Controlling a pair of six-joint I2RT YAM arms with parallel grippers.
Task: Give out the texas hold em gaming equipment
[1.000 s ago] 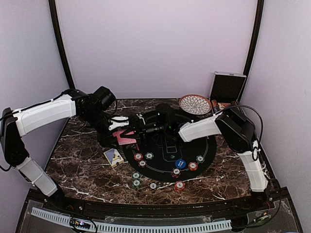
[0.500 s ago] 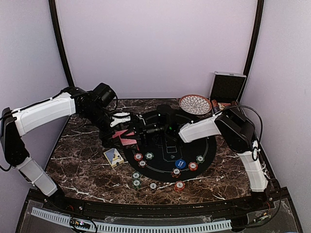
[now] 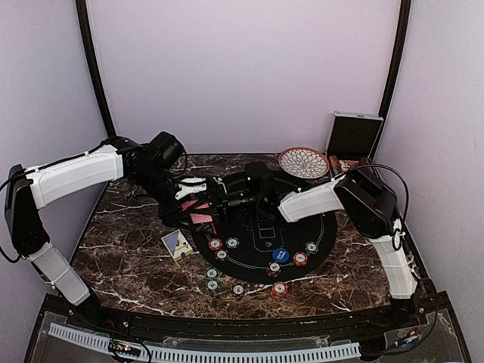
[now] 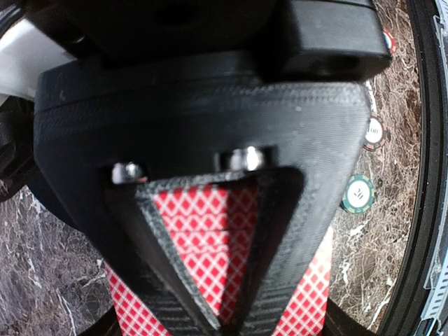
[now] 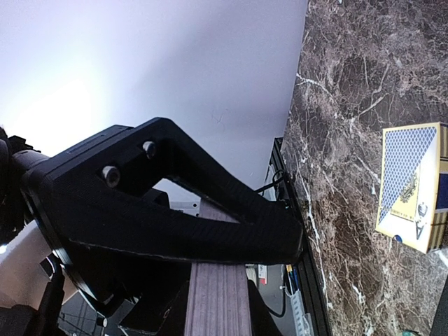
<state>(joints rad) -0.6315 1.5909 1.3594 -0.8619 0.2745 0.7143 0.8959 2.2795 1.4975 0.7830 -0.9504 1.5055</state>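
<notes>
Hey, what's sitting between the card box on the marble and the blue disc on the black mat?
In the top view, a red chip, a green chip and a second red chip lie there, on the black mat's left part.

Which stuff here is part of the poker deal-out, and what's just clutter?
Job:
- cards
- chips
- blue disc

Lying about:
- card box
- bowl
- case
</notes>
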